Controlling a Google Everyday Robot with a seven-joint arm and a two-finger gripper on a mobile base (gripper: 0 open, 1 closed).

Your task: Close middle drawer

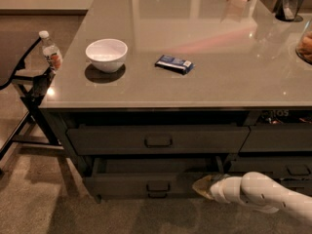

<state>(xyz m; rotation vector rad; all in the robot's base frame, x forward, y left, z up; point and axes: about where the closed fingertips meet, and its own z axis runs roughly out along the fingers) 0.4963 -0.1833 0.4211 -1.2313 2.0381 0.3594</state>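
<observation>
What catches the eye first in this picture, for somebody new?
The gripper on the white arm is low at the right, close by the front of the middle drawer, which stands pulled out. Above, on the grey counter, a white bowl sits at the left and a blue packet near the middle.

Light in here is low and warm, falling from the far side at 12 o'clock. The glossy grey stone tabletop [219,82] shows pale glare along 12 to 1 o'clock and a pinkish streak near the centre. The round white bowl [106,54] casts a dark shadow toward 6 o'clock. The wide dark grey middle drawer [122,184] lies in deep shade. The tan-tipped pincer [198,185] at 5 o'clock looks palest down low.
</observation>
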